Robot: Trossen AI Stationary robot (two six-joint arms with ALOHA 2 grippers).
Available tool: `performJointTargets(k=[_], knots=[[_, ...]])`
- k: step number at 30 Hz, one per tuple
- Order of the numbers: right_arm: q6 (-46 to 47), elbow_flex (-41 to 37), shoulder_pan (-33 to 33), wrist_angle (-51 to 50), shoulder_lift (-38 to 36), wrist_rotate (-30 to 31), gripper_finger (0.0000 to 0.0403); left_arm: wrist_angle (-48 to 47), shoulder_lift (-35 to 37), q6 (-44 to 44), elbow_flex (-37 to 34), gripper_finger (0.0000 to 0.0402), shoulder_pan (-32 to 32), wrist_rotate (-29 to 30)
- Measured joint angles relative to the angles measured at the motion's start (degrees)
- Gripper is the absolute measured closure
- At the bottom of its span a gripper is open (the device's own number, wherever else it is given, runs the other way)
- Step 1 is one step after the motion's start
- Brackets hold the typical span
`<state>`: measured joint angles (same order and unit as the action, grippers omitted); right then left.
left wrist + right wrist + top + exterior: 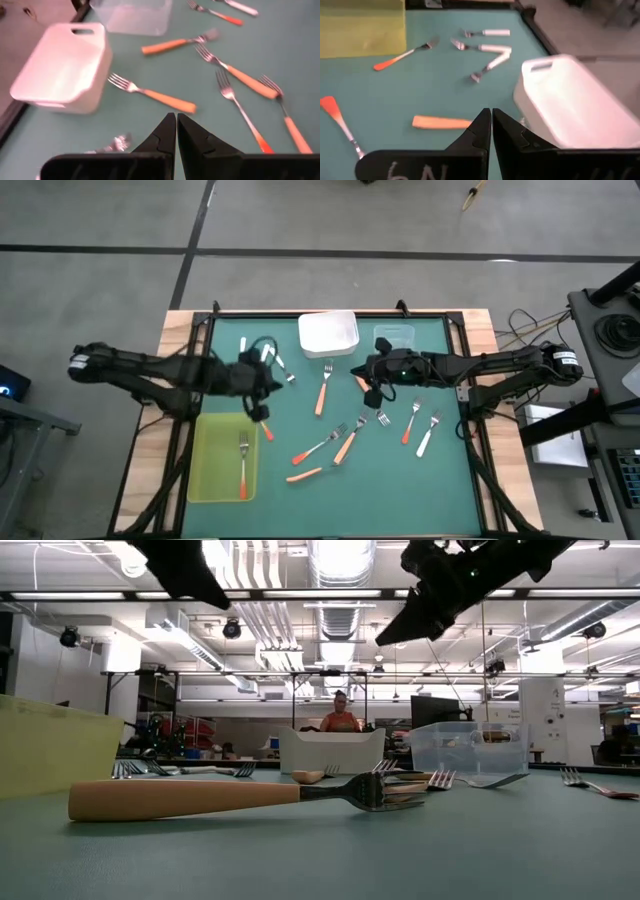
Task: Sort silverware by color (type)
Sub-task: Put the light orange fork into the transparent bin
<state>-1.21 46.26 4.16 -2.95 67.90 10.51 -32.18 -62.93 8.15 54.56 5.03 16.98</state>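
Observation:
The silverware is a scatter of small forks on the green mat [300, 510]. White-handled forks [487, 32] lie at the far left. Orange-handled forks [160, 97] and red-orange ones [411, 420] lie around the middle and right. One red-orange fork [243, 465] lies in the yellow-green tray [205, 480]. My left gripper [270, 380] hangs shut above the mat, just beyond that tray, with nothing in it [176, 125]. My right gripper [362, 372] hangs shut near the white tray [328, 333], also with nothing in it [491, 120].
The clear tray [394, 337] stands beside the white tray at the far edge. A black frame [330, 313] runs round the mat. In the low view an orange-handled fork [230, 798] lies close in front, and a person [340, 715] stands in the room behind.

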Motion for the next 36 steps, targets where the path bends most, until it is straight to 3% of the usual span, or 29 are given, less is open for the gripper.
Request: performJointTargets(k=[7, 14, 21, 29, 36], knots=[[6.4, 0.0, 0.0, -6.6, 0.0, 0.1, 0.0394, 14.6, 2.2, -7.2, -9.5, 0.0402, -9.1, -2.4], [7.7, 0.4, 0.0, -6.5, 0.0, 0.1, 0.0394, 34.2, 3.8, -13.2, -18.5, 0.0402, -16.8, -7.6], [22.7, 2.7, 0.0, -4.0, 0.0, 0.1, 0.0394, 55.8, 3.4, -16.1, -23.0, 0.0402, -23.3, -7.6], [29.8, 7.7, -1.2, -4.4, 1.8, -0.5, 0.0394, 59.3, 4.0, -16.8, -22.2, 0.0402, -24.7, -7.5], [42.6, 15.1, -1.2, -14.8, 6.5, -0.4, 0.0394, 57.1, 6.0, -19.3, -23.2, 0.0402, -24.8, -7.0]])
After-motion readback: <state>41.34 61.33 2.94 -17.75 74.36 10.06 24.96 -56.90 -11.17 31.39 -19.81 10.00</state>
